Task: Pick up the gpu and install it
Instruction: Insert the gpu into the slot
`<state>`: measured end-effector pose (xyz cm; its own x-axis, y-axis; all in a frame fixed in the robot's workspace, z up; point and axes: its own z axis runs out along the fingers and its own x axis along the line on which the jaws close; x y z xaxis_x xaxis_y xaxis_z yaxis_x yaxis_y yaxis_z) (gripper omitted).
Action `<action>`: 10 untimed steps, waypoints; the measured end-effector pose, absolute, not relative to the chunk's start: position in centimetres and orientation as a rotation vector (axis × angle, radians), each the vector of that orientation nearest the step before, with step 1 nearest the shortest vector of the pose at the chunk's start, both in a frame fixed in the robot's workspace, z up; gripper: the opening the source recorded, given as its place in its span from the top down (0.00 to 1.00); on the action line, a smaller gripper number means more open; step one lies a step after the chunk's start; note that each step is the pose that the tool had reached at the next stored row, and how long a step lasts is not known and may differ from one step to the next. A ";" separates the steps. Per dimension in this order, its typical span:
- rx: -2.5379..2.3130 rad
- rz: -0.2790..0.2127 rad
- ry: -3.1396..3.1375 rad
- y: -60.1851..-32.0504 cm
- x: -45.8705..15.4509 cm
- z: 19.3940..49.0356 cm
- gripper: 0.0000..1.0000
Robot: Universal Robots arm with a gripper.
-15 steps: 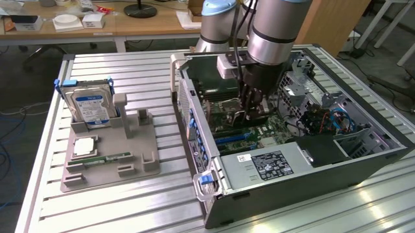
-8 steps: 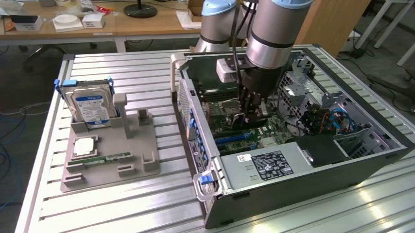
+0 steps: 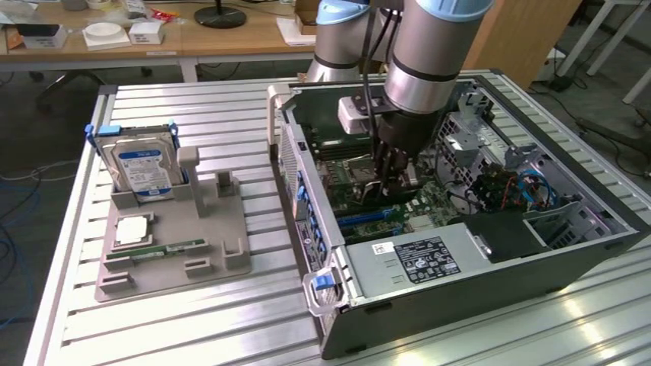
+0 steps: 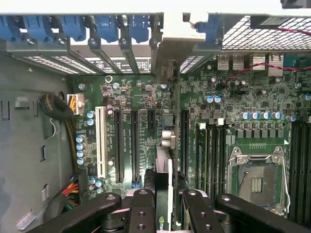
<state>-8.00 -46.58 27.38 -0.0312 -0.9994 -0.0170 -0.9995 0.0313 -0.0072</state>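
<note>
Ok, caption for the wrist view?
Tool holding the gpu edge-on above the motherboard slots, bracket toward the case's rear.

Even, bright overhead light falls on my bench (image 3: pixel 183 320), and its ribbed metal throws pale glare near the exterior view's lower right corner. Inside the computer case (image 3: pixel 489 282) my arm casts soft shadow over the motherboard (image 4: pixel 146 126). At my wrist, the board reads crisp while my jaws sit dark and slightly soft.
</note>
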 end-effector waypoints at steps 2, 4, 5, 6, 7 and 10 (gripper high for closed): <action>-2.175 0.011 2.244 -46.6 -8.0 27.3 0.74; -2.175 0.011 2.244 -46.6 -8.0 27.3 0.74; -2.175 0.011 2.244 -46.6 -8.0 27.3 0.74; -2.175 0.011 2.244 -46.6 -8.0 27.3 0.74; -2.175 0.011 2.244 -46.6 -8.0 27.3 0.74; -2.174 0.011 2.244 -46.6 -8.1 27.2 0.74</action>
<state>-8.14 -46.57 27.20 -0.0314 -0.9994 -0.0173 -0.9995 0.0315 -0.0069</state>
